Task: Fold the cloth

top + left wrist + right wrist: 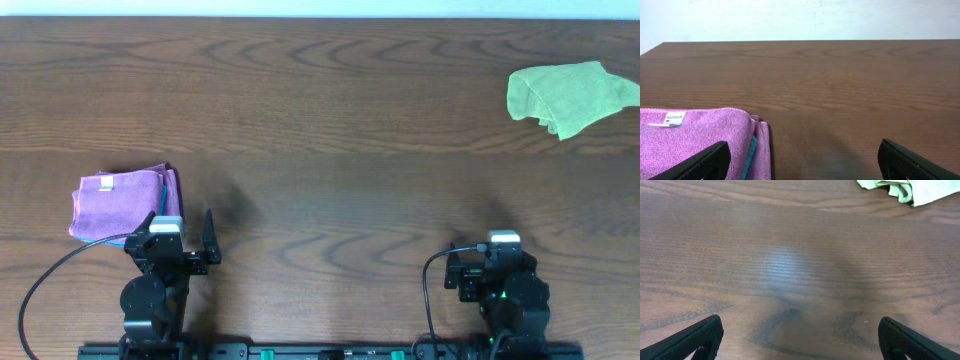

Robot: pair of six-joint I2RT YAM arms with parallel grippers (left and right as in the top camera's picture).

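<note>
The purple cloth (120, 203) lies folded on the table at the left, its small white tag (105, 183) on top near the far left corner. A teal-blue edge (751, 152) shows under its right side. It also shows in the left wrist view (695, 140), with the tag (671, 119). My left gripper (185, 240) is open and empty, just in front of the cloth's near right corner; in its wrist view (802, 162) the left finger overlaps the cloth. My right gripper (480, 262) is open and empty over bare table at the near right (800, 340).
A crumpled lime-green cloth (568, 95) lies at the far right of the dark wooden table (330, 150), also seen at the top of the right wrist view (905, 189). Both arm bases sit at the near table edge.
</note>
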